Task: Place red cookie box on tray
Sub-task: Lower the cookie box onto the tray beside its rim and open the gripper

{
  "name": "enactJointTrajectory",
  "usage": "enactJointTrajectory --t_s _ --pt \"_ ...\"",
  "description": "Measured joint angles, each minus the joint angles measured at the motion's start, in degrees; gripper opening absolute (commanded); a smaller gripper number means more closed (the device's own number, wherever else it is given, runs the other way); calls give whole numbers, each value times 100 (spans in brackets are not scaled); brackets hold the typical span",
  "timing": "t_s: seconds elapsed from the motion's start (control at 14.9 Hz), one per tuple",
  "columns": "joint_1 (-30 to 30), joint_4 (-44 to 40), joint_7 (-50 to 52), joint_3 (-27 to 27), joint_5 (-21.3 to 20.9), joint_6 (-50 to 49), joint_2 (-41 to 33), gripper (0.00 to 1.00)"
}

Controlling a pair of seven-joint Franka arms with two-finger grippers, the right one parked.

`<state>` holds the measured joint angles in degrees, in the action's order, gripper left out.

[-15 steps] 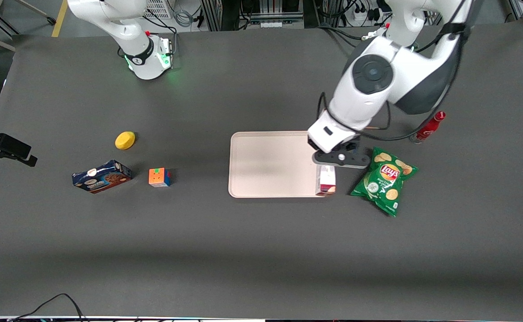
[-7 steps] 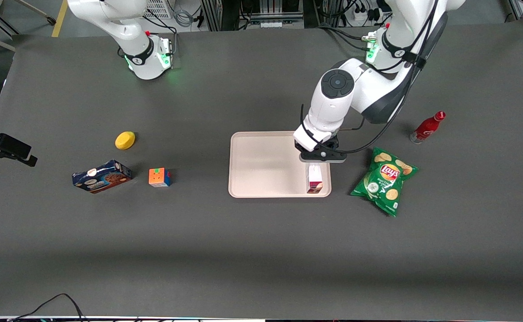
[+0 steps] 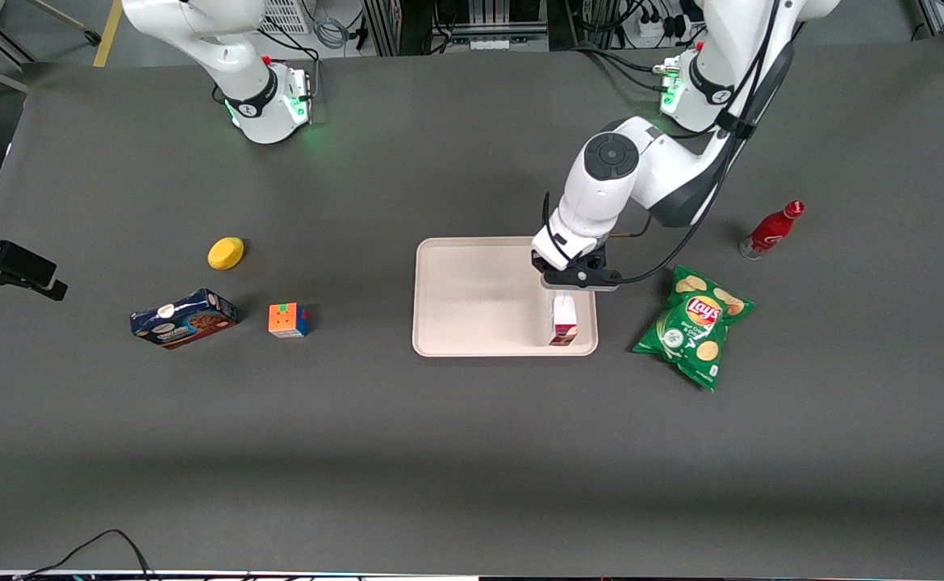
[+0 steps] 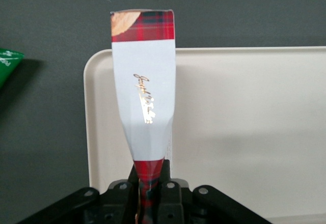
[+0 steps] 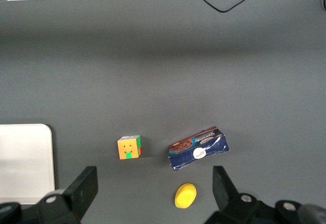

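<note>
Front view: we see the gripper [image 3: 566, 289] low over the tray [image 3: 472, 298], at the tray's end toward the working arm. It is clamped on one end of the red cookie box [image 3: 563, 320], whose free end hangs down over the tray, within the rim. We judge the step in hand to be the set-down; the next move calls for lowering until the box rests on the tray, then opening the fingers.

Left wrist view: the red cookie box [image 4: 145, 96] runs straight out from the gripper [image 4: 148, 193], its pinched end squeezed narrow between closed fingers. It lies above the tray [image 4: 244, 132] near a rounded corner. We cannot tell whether it touches the tray floor.

Right wrist view: a tray corner [image 5: 25, 158] shows, with the puzzle cube, the blue cookie box and a yellow object.
</note>
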<state>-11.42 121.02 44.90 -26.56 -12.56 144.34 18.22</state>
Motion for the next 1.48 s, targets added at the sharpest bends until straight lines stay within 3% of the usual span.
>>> enactJointTrajectory --t_s 0.27,0.54,0.67,0.74,0.87,0.94,1.48 --pt "5 53 531 62 -890 73 262 0" --pt "6 77 713 114 -1059 146 399 0" --pt "6 105 761 165 -1064 281 459 9" --pt "6 136 789 180 -1066 359 493 25" --pt "6 163 862 200 -1069 466 547 79" --pt "6 163 915 203 -1069 481 562 100" --pt "32 -90 1038 220 -1075 482 501 100"
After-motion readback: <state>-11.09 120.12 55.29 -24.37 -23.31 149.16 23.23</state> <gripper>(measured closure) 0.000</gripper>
